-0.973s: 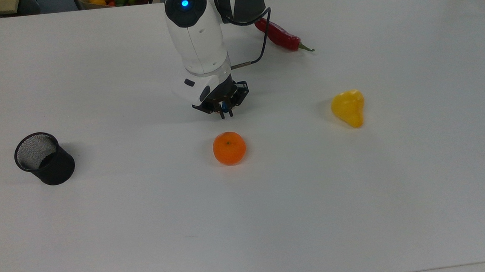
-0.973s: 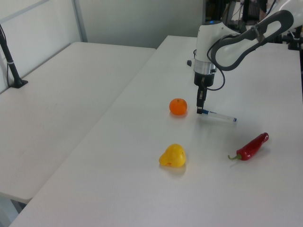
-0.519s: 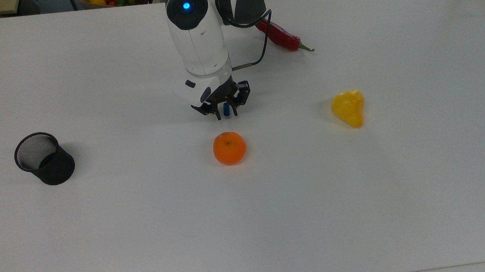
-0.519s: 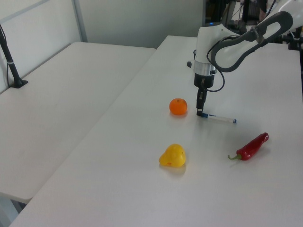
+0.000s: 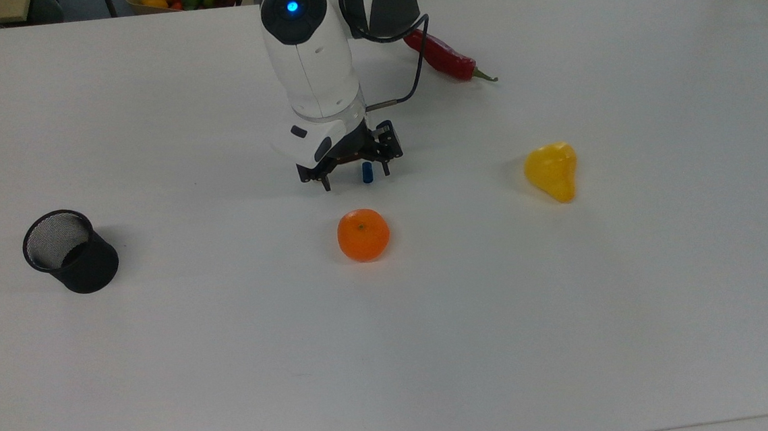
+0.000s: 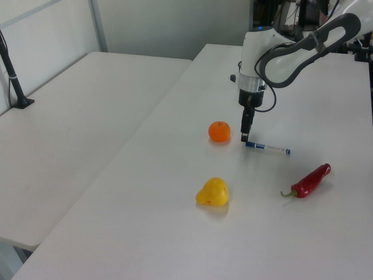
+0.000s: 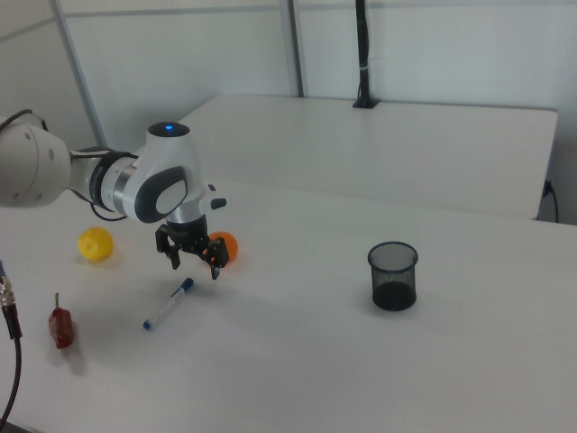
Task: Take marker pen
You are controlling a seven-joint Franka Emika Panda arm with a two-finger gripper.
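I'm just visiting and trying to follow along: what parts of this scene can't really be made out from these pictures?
- Marker pen: in the top view the arm covers all but its blue cap; any label text is too small in the right view.
- Red chili: the arm hides its upper end in the top view.
- Black mesh cup: its inside bottom is too dark to read.
- Gripper: open over the pen's cap.

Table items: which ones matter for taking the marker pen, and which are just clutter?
Job:
- slim white marker pen with blue cap, lying flat on the white table
- black two-finger end effector, open, above the cap end

Lying about:
- round orange
- yellow pear-shaped fruit
- red chilli pepper
- black mesh cup
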